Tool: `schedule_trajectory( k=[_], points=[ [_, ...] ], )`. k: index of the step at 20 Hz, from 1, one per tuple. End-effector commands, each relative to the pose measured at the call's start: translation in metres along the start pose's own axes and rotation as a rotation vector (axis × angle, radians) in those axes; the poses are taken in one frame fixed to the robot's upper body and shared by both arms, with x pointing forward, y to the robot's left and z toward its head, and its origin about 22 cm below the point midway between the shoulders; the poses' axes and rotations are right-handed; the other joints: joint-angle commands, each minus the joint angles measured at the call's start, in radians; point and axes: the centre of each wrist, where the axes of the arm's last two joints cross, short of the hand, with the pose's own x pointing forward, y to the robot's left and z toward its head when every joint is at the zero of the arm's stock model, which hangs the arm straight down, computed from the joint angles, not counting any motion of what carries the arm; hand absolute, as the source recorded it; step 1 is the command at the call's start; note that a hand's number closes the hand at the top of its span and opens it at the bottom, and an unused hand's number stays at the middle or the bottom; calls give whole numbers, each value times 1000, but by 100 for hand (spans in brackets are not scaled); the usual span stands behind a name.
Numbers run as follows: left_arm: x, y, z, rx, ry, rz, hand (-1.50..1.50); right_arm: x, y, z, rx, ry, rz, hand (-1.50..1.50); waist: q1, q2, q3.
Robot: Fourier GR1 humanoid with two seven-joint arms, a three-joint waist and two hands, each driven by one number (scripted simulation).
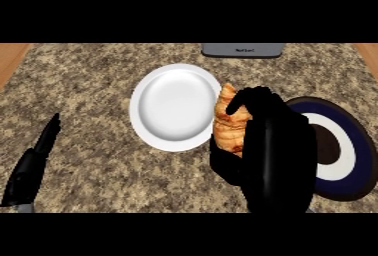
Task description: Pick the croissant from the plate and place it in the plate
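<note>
A golden-brown croissant (226, 122) is held in my right hand (272, 150), whose fingers and thumb curl round it; the hand hides the croissant's right side. It hangs between two plates, just past the right rim of the white plate (173, 107), which has nothing on it. To the right lies a dark blue plate (347, 150) with a white ring and dark centre, partly covered by my right hand. My left hand (33, 162) rests at the lower left edge, fingers straight and pointing up.
A grey appliance (242, 50) stands at the counter's far edge, behind the white plate. The speckled stone counter (96, 75) stretches across the view, with wooden strips at the far left and right corners.
</note>
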Motion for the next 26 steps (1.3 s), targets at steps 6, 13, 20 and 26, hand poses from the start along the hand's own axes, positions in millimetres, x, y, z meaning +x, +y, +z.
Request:
schedule_trajectory(
  k=[6,13,20,26],
  points=[
    [-2,-2,-18,-19,-22,8,0,51,42,-56,85,134,-91,150,15,9,0],
    [-8,-5,-13,-13,-28,-21,0,55,95,-82,248,174,-48,150,26,11,0],
    [7,-23,-8,-66,-46,8,0,51,131,-111,313,217,-93,150,53,14,1],
    [-2,-17,-16,-41,-43,11,0,26,158,-108,272,422,-207,-150,56,18,0]
  ],
)
